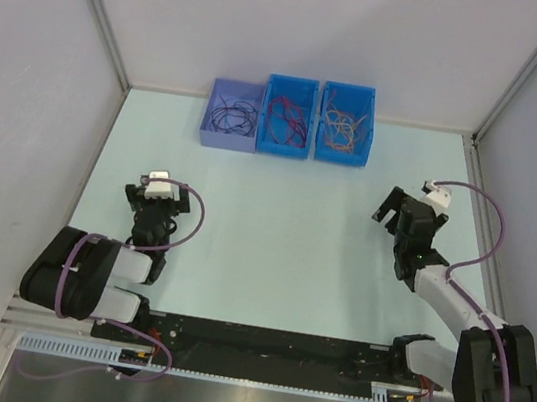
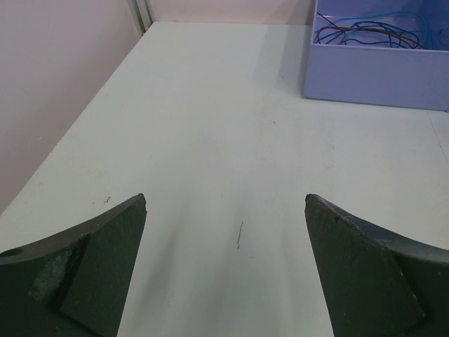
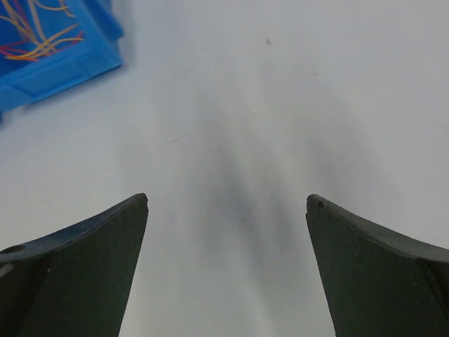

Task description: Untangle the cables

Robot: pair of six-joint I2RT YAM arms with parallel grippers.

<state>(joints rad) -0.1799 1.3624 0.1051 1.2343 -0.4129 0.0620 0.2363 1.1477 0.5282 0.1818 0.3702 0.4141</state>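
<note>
Top external view: cables [image 1: 286,118] sit in three bins [image 1: 284,149], far ahead of both arms. Left gripper [image 2: 226,207] and right gripper [image 3: 228,203] are spread and empty; the right appears slightly nearer.

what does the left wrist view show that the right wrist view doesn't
Only the left wrist view: a purple bin at upper right holding dark and blue cables, plus a side wall on the left. Only the right wrist view: the corner of a blue bin at upper left with orange-yellow and red cables. Both: the pale table ahead, and an open gripper, the left gripper and the right gripper, nothing between the fingers.
</note>
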